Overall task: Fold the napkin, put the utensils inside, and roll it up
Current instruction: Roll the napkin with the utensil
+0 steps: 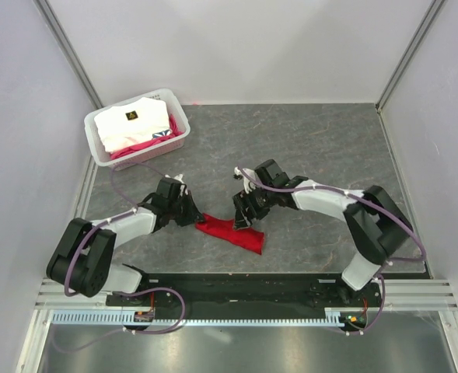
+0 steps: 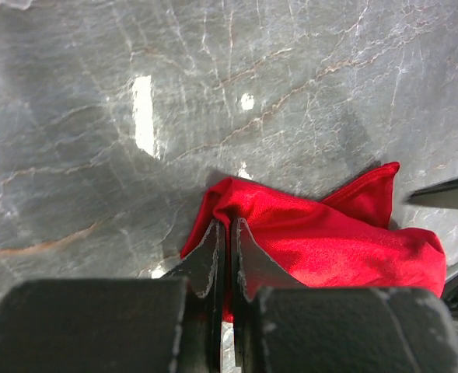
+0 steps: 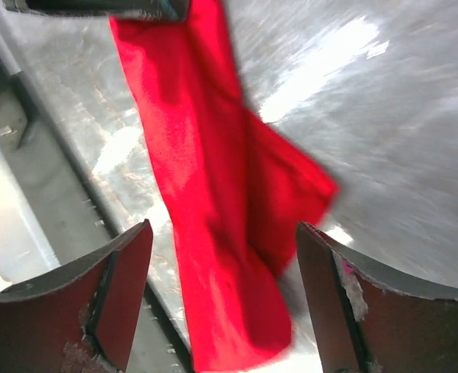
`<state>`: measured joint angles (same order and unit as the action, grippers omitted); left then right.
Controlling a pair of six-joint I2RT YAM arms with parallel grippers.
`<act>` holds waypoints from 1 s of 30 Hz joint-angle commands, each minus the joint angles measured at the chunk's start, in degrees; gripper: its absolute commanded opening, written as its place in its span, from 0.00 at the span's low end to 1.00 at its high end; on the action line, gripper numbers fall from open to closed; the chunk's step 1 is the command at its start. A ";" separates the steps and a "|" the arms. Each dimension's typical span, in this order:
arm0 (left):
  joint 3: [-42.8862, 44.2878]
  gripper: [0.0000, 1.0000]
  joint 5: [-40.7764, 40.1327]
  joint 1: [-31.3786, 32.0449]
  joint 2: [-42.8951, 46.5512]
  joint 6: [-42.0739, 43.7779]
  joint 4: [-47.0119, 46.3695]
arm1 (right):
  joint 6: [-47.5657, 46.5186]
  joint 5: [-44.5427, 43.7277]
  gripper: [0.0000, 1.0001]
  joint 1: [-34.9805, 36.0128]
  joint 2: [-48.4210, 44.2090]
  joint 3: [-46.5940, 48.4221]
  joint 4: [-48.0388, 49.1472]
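Red and all bunched up, the napkin (image 1: 232, 234) lies on the grey table (image 1: 330, 140), close to the near edge and about midway along it. It is a long, crumpled strip that runs from left to right, and its right end is closer to the near edge.

The left gripper (image 1: 193, 216) is at the left end of the napkin. Its fingers (image 2: 213, 252) are pressed tight together and pinch a bit of the cloth, which bumps up around the tips.

The right gripper (image 1: 242, 221) hangs over the napkin near its middle. Its fingers (image 3: 124, 272) stand wide apart and hold nothing, and the red cloth shows in the gap between them. The two grippers are near each other.

A white bin (image 1: 96, 148) sits in the far left corner of the table, well apart from the napkin. Folded white and pink cloths (image 1: 134, 124) fill it. A black rail (image 1: 236, 287) runs along the near edge, just beside the napkin's right end.
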<state>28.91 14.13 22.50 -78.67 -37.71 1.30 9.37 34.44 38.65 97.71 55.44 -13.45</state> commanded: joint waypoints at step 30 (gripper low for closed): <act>8.18 0.02 10.74 -3.43 -8.34 5.98 7.31 | -17.72 -41.91 0.89 23.32 1.87 1.95 -3.33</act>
<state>35.75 23.09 19.29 -86.04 -35.05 7.42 -7.38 -9.74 64.31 97.89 56.07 -15.55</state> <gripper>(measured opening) 0.044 0.901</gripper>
